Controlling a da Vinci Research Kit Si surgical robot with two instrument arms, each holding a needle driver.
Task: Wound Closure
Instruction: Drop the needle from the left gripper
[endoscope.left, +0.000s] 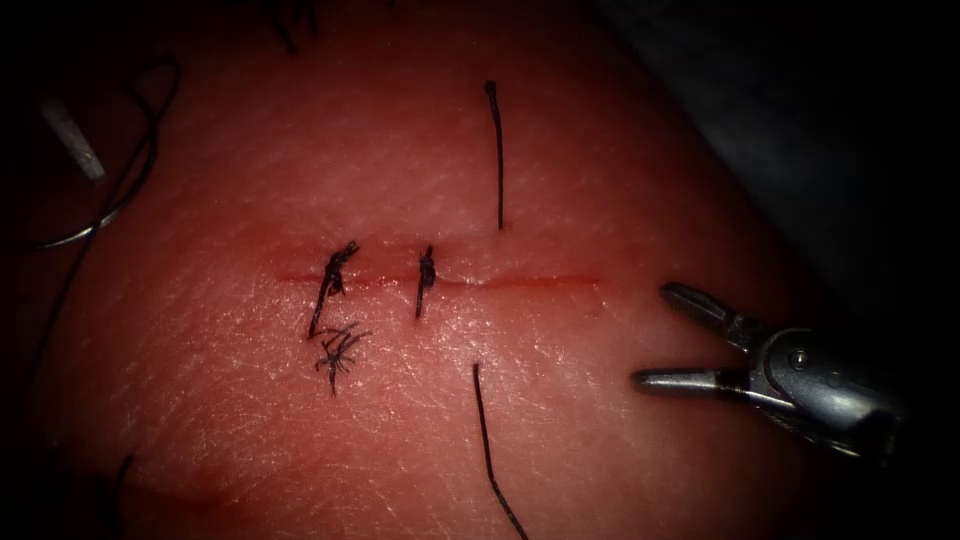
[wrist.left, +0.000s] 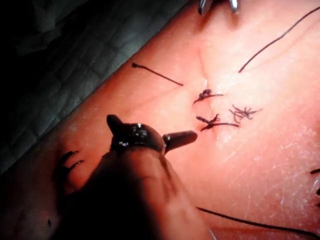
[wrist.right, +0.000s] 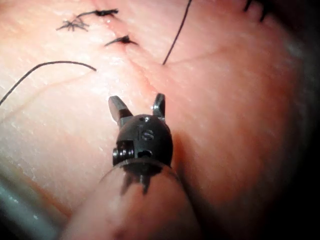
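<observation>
Spreading its jaws wide and grasping nothing, the right tool (endoscope.left: 655, 335) is hovering at the lower right of the endoscope frame, just right of the cut's (endoscope.left: 530, 282) right end. Two knotted stitches (endoscope.left: 425, 282) are crossing the cut on the tissue (endoscope.left: 600, 150) at mid-frame, with a frayed cut end of thread (endoscope.left: 338, 352) lying below the left one. A thread (endoscope.left: 497, 150) is running up from the cut and another strand (endoscope.left: 490, 450) is trailing toward the bottom edge. Farther back, at the upper left, the left tool (endoscope.left: 72, 138) is sitting with released jaws, holding nothing, beside the curved needle (endoscope.left: 85, 232), which is lying free, not in the tissue.
</observation>
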